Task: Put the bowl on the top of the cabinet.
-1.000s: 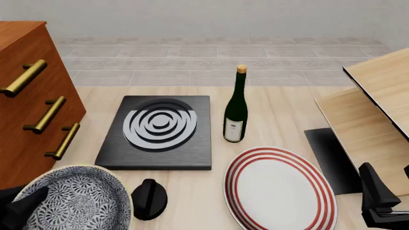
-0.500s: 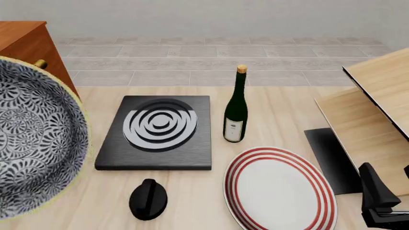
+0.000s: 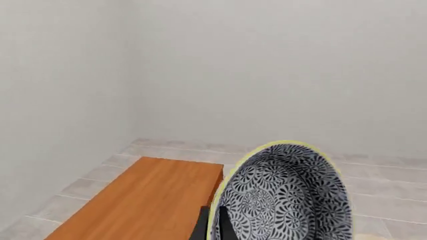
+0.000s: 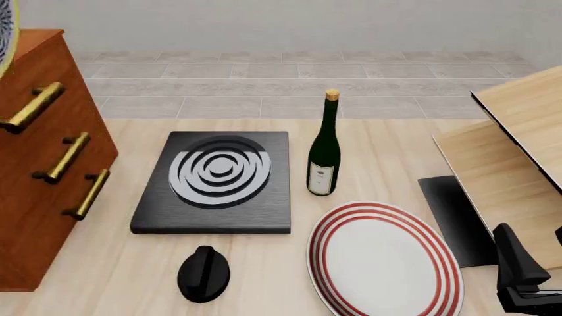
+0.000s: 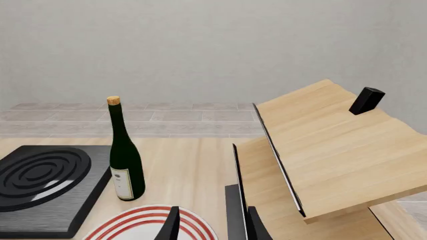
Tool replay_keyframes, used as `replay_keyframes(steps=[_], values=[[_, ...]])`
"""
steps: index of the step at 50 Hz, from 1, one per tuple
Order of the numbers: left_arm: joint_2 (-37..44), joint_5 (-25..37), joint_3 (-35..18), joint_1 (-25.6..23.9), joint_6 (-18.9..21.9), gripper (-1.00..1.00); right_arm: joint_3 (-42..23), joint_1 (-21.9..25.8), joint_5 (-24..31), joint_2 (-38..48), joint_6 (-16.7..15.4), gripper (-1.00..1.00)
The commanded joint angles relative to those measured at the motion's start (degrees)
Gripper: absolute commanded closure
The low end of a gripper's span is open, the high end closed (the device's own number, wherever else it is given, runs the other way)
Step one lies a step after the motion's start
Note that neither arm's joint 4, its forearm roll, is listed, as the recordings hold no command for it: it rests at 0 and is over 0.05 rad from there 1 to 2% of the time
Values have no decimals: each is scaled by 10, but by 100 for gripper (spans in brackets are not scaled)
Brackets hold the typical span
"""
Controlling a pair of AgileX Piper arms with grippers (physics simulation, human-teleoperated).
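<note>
The left hand (image 3: pixel 212 227) pinches the bowl (image 3: pixel 283 195) by its rim, held on edge high above the bench — the cabinet (image 3: pixel 143 200) top lies just beside and below it; the right hand (image 5: pixel 212 225) sits open, far off.

No text can be read anywhere. The bottle (image 4: pixel 324 150) carries a pale label (image 4: pixel 322 178) with a small dark mark, too small to make out in the front or right wrist view.

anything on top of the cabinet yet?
Nothing rests on the visible part of the cabinet top. The bowl is held above its edge in the left gripper; the near end of the top is out of frame.
</note>
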Motion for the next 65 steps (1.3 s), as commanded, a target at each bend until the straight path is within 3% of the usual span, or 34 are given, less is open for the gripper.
replay_keyframes(steps=[1, 8, 9, 10, 19, 22, 23, 25, 26, 43, 57, 65], values=[[49, -50, -46, 81, -56, 100, 0, 0, 0, 0, 0, -100], [87, -65, -60, 122, -95, 100, 0, 0, 0, 0, 0, -100], [124, -55, -68, 145, -137, 100, 0, 0, 0, 0, 0, -100], [133, -59, -69, 153, -150, 100, 0, 0, 0, 0, 0, -100], [171, -85, -73, 202, -184, 100, 0, 0, 0, 0, 0, -100], [202, -75, -78, 214, -216, 100, 0, 0, 0, 0, 0, -100], [225, -63, -83, 223, -245, 100, 0, 0, 0, 0, 0, -100], [211, -76, -79, 221, -235, 100, 0, 0, 0, 0, 0, -100], [223, -70, -80, 227, -251, 100, 0, 0, 0, 0, 0, -100], [263, -69, -78, 254, -282, 100, 0, 0, 0, 0, 0, -100], [273, -55, -78, 240, -291, 100, 0, 0, 0, 0, 0, -100], [304, -56, -72, 239, -326, 100, 0, 0, 0, 0, 0, -100]])
